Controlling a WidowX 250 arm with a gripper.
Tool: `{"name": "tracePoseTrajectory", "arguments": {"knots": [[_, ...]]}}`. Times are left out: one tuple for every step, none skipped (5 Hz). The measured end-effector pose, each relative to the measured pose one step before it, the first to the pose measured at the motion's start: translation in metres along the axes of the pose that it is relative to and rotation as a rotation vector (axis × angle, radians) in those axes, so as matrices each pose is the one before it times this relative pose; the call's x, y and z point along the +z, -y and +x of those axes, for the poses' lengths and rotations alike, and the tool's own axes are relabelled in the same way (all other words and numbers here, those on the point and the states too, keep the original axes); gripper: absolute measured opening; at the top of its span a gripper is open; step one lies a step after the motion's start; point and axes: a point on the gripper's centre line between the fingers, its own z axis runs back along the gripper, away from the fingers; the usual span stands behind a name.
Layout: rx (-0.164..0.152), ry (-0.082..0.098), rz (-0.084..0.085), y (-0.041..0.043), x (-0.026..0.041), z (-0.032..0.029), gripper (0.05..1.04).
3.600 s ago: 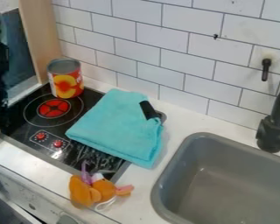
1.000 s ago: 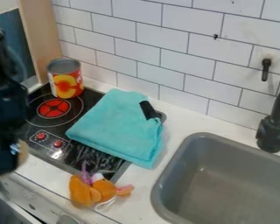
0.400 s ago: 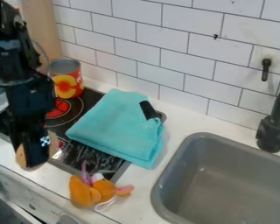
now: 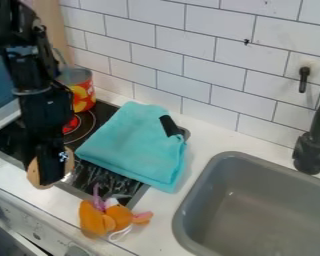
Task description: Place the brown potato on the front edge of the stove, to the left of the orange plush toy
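Black gripper [image 4: 50, 172], its opening impossible to tell, above the black stovetop's [image 4: 102, 181] near-left edge, left of a folded turquoise cloth [image 4: 132, 145] and an orange plush toy [image 4: 92, 219] lying nearer on the white counter [image 4: 152, 227].

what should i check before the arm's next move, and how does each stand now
- Tan thing firmly held by the gripper: cannot tell
- Can upright: ok
- Stove uncovered: not ok, cloth over part of it
- Soft toy apart from the gripper: ok, nearer the front edge
- Gripper's height above the stove: cannot tell
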Motion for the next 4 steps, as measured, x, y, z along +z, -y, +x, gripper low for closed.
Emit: {"name": "tracePoseTrajectory", "arguments": {"knots": [[-0.0196, -0.0335, 0.0112, 0.00375, -0.01144, 0.00431, 0.610], [-0.0056, -0.0011, 0.0028, 0.00610, -0.00590, 0.00237, 0.610], [0.0130, 0.0202, -0.0151, 0.00037, -0.00549, 0.00647, 0.610], [0.0267, -0.0303, -0.0126, -0.00056, -0.00376, -0.00205, 0.709]]}}
